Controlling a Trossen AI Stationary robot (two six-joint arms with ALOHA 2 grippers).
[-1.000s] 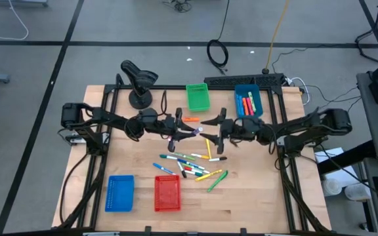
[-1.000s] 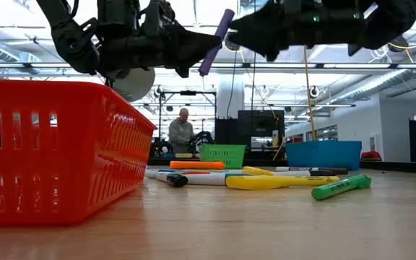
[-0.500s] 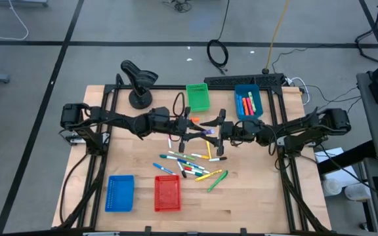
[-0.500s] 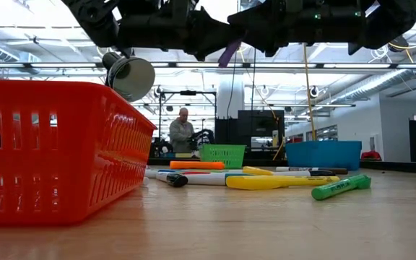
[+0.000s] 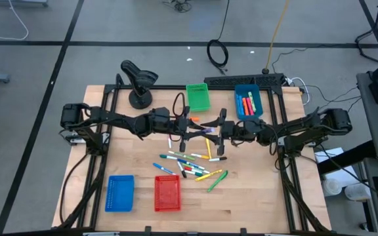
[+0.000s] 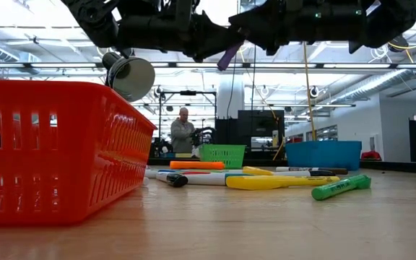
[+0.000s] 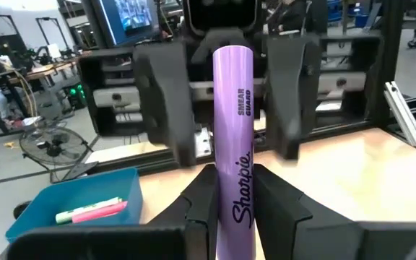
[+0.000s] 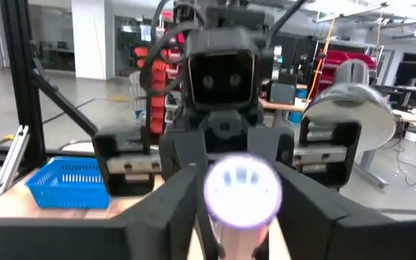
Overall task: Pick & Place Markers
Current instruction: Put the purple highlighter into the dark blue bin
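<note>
High above the table's middle, my left gripper is shut on a purple marker, which shows as a purple stub in the low view. My right gripper faces it from the table's right. It is open, with one finger on each side of the marker's free end; I cannot tell whether they touch it. The two grippers meet above the table. Several loose markers lie flat on the wooden table below. My left gripper pinches the purple marker's barrel between its two fingers, at the end nearer the table's left. The fingers come level from the table's left and lie along the marker. The marker sticks out level past the fingertips toward my right gripper, lifted clear of the table.
A green basket and a blue basket holding markers stand at the far edge. Another blue basket and a red one stand near the front. A black desk lamp stands far left. A person stands beyond the table.
My left gripper has carried the purple marker toward the table's right and a little up, to my right gripper. The marker, tilted upward a second ago, now lies about level with its free end between the right fingers. My right gripper is now closing.
</note>
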